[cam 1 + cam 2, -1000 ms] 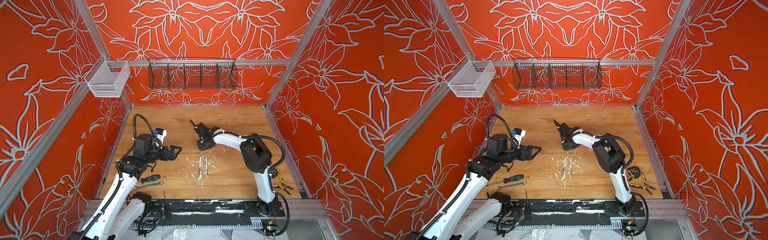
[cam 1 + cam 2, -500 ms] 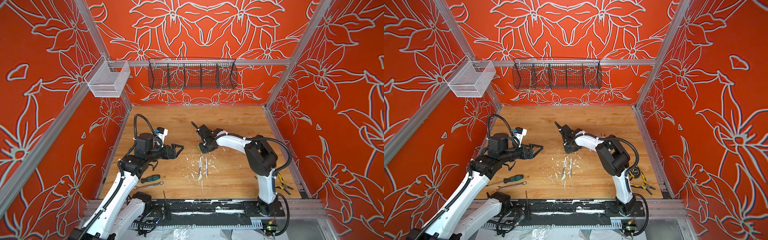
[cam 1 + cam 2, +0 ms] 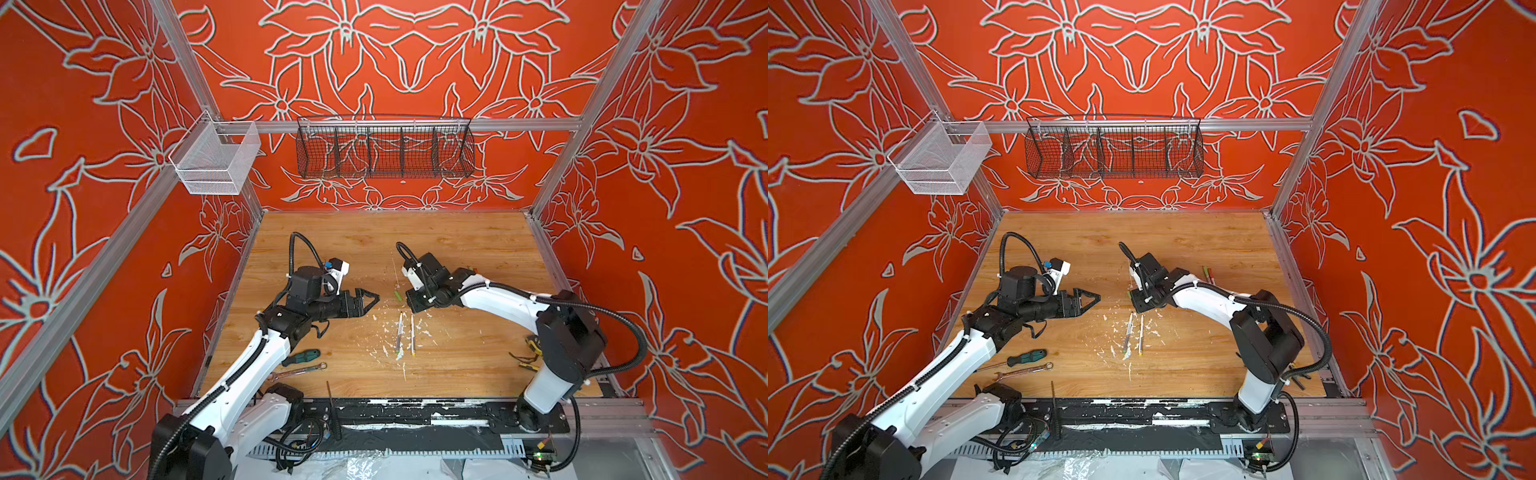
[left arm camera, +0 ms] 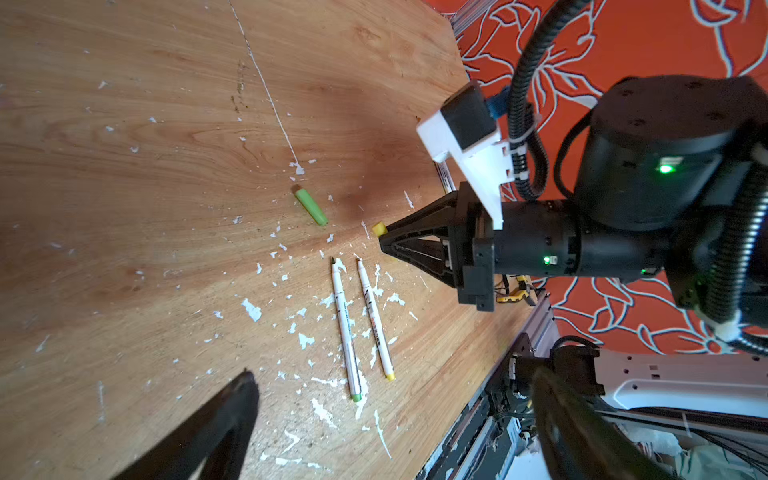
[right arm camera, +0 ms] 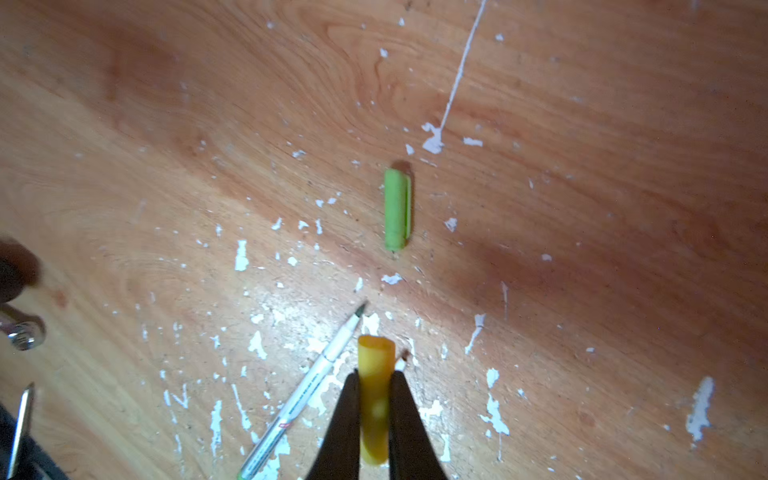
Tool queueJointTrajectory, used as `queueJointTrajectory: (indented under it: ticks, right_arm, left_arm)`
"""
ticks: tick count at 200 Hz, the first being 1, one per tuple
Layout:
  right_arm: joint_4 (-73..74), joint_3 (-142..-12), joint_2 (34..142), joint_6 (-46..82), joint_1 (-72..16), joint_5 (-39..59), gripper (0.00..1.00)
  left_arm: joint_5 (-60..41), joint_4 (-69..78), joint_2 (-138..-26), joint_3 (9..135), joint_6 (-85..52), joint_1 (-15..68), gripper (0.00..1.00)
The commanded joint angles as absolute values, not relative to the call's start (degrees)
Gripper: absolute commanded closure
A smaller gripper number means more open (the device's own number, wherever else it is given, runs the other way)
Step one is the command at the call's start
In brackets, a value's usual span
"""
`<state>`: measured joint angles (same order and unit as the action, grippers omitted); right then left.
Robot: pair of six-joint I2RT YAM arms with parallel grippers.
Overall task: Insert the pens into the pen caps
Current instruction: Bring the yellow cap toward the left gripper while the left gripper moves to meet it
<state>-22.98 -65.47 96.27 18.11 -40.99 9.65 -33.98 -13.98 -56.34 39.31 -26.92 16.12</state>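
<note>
Two white pens lie side by side on the wooden table (image 3: 457,249) in both top views, one green-ended (image 3: 400,334) and one yellow-ended (image 3: 412,334); the left wrist view shows them too (image 4: 345,328) (image 4: 375,320). A green pen cap (image 5: 397,208) lies loose just beyond their tips. My right gripper (image 5: 375,372) is shut on a yellow pen cap (image 5: 375,361), held just above the pen tips. My left gripper (image 4: 392,374) hangs open and empty left of the pens (image 3: 376,297). Two more pens (image 3: 1208,275) lie behind the right arm.
A green-handled screwdriver (image 3: 305,356) and a silver wrench (image 3: 299,371) lie at the front left. Yellow-handled pliers (image 3: 525,361) sit at the front right by the right arm's base. A black wire basket (image 3: 384,147) and a white mesh basket (image 3: 216,160) hang on the walls.
My right gripper has shifted a little toward the front, ending close over the pen tips. My left gripper has edged rightward toward the middle and stays open.
</note>
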Motion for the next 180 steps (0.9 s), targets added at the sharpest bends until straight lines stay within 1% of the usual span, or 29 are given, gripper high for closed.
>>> queueJointTrajectory:
  ticks: [1, 48, 82, 116, 145, 168, 180]
  right_arm:
    - [-19.49, -63.08, 93.23, 16.45, -41.61, 14.35, 0.88]
    - [-9.25, -58.20, 85.91, 16.21, -42.25, 25.16, 0.88]
    - [-2.95, -56.19, 81.91, 17.35, -42.52, 33.03, 0.88]
    - [-0.70, -55.81, 80.59, 18.01, -42.81, 38.21, 0.88]
    - [0.51, -55.48, 80.16, 18.52, -43.23, 39.63, 0.89]
    - [2.11, -54.96, 79.85, 19.45, -43.41, 40.10, 0.89]
    - [3.46, -54.59, 79.65, 20.23, -43.48, 40.46, 0.89]
  left_arm:
    - [-36.18, -9.71, -58.44, 38.97, -27.93, 16.83, 0.01]
    - [-39.20, -5.63, -59.83, 37.41, -29.37, 17.05, 0.07]
    - [-42.12, -1.64, -59.29, 36.19, -30.62, 17.03, 0.16]
    - [-45.34, 4.36, -58.02, 34.77, -32.85, 17.04, 0.29]
    - [-47.75, 11.69, -57.04, 32.80, -35.93, 17.05, 0.44]
    - [-49.48, 13.07, -57.04, 32.87, -36.19, 17.05, 0.57]
    - [-50.45, 13.54, -57.01, 32.80, -36.31, 17.05, 0.60]
